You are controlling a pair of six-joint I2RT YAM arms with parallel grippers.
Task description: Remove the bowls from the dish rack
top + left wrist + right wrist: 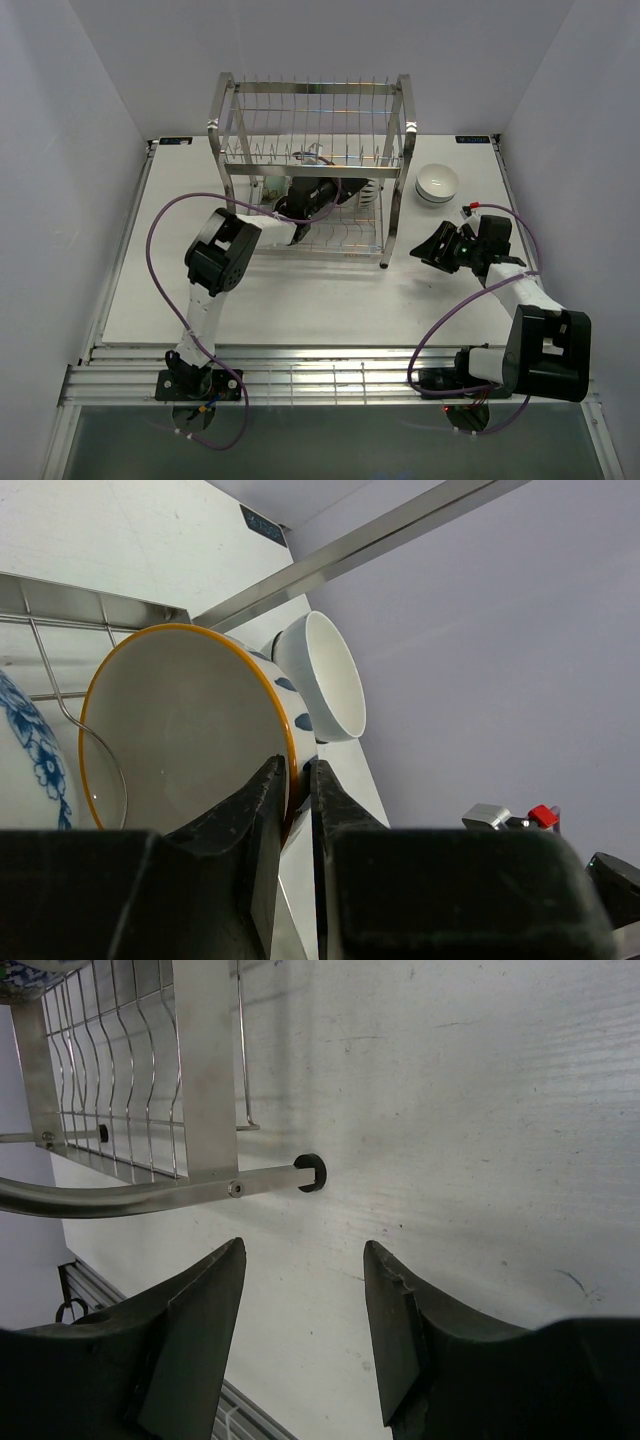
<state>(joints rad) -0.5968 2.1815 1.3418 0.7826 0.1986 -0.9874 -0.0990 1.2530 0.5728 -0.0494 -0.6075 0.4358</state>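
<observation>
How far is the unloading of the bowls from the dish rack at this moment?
Done: two stacked bowls stand on the table, right of the dish rack. In hand: the left gripper is shut on the rim of an orange-rimmed bowl in the rack. Left: that bowl and a blue-patterned bowl beside it. The right gripper is open and empty.

Blue-flowered bowl (25, 755) half beyond the left wrist view's edge; lower rim of the orange-rimmed bowl (180, 730) behind the fingers (255, 825).
</observation>
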